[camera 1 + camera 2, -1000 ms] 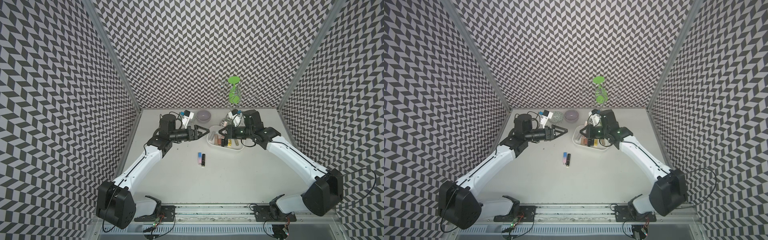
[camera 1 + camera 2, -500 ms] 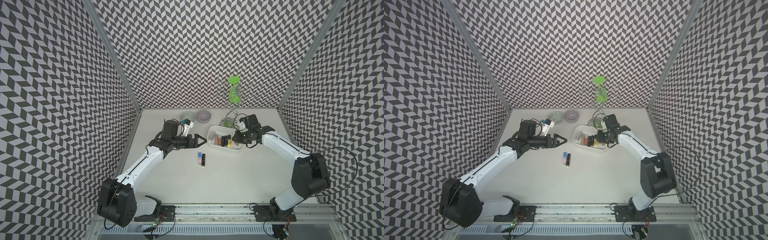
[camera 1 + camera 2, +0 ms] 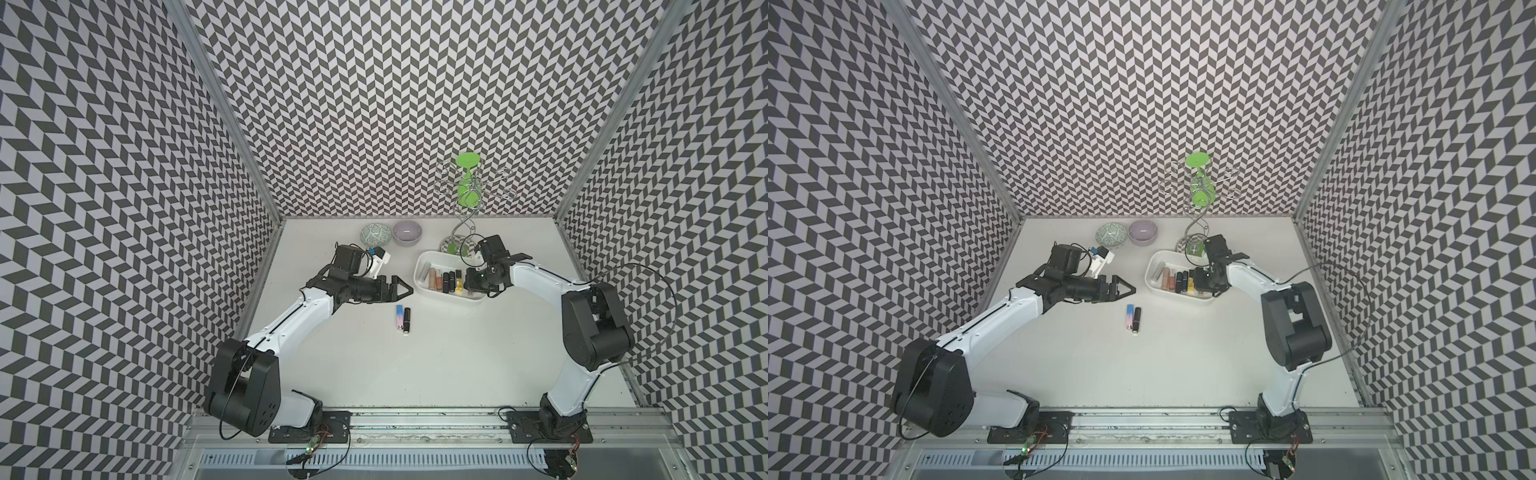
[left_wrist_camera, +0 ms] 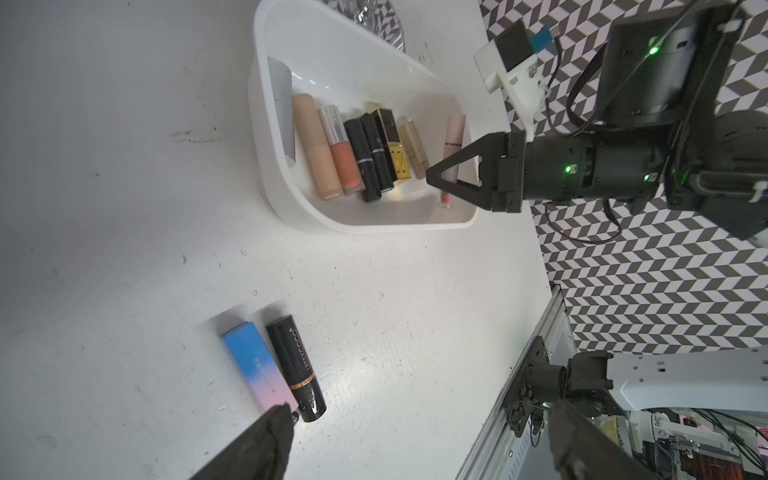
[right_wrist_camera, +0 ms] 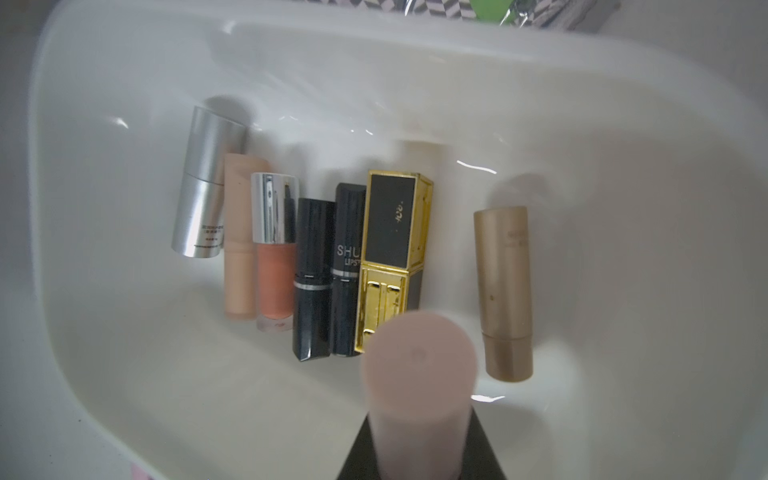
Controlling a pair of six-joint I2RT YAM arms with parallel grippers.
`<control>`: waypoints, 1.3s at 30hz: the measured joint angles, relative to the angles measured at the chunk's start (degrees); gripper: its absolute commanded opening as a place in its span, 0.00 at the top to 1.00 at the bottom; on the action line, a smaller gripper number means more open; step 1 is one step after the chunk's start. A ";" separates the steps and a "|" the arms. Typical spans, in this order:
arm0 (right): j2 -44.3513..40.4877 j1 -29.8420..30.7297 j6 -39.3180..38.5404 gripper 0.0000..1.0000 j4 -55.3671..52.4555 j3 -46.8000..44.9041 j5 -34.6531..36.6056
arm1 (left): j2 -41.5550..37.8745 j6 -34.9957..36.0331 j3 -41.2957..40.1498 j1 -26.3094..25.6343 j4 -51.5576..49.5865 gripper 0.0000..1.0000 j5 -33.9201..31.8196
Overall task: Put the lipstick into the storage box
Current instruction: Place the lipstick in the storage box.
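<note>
on table: a blue-and-pink lipstick box (image 3: 399, 316) and a black round lipstick tube (image 3: 407, 320) lay touching.
left gripper (image 3: 402, 288): was wide open and empty, just past them.
right gripper (image 4: 434, 176): squeezed a pale pink lipstick tube (image 5: 419, 374), blurry and half hidden, down in the white plastic storage box (image 3: 434, 258).
behind: a green-patterned round bowl (image 3: 375, 235) and a lilac round bowl (image 3: 407, 231) stood.

- A robotics lab test cell is indicated.
- A white tabletop (image 3: 457, 365) is boxed in on three sides by chevron-patterned walls (image 3: 415, 104), joined at aluminium corner posts (image 3: 235, 124).
- The left arm (image 3: 291, 316) and right arm (image 3: 540, 278) are bolted to an aluminium rail (image 3: 415, 419) along the front edge.
- A bare circuit board (image 3: 309, 449) with a lit LED and loose wiring is noted below the rail, by a slotted cable duct (image 3: 395, 459).
- Household props are laid out on the tabletop: green-patterned bowl (image 3: 375, 235), lilac bowl (image 3: 407, 232), wire stand (image 3: 454, 246), storage box (image 3: 419, 266) holding lipsticks (image 3: 446, 280).
- Further cabling (image 4: 706, 436) past the table edge is caught in the left wrist view.
</note>
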 measured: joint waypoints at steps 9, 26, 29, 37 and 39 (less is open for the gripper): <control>3.98 -0.87 0.00 0.78 1.88 0.74 -1.27 | 1.36 1.53 -0.50 0.00 -1.33 0.01 -0.26; 4.66 -1.14 0.07 0.65 2.82 1.77 -3.17 | 3.39 2.40 -1.42 0.00 -1.55 0.01 -0.57; 4.22 -1.14 0.31 0.64 2.73 1.77 -3.67 | 3.39 3.04 -1.46 0.00 -1.92 0.01 -1.49; -3.82 -1.14 1.25 0.64 2.54 0.85 -5.25 | 4.17 4.46 -1.55 -0.02 -4.33 0.01 -6.54; -6.56 -1.14 1.53 0.64 2.49 0.33 -5.86 | 4.17 4.55 -1.60 -0.09 -4.94 0.01 -8.22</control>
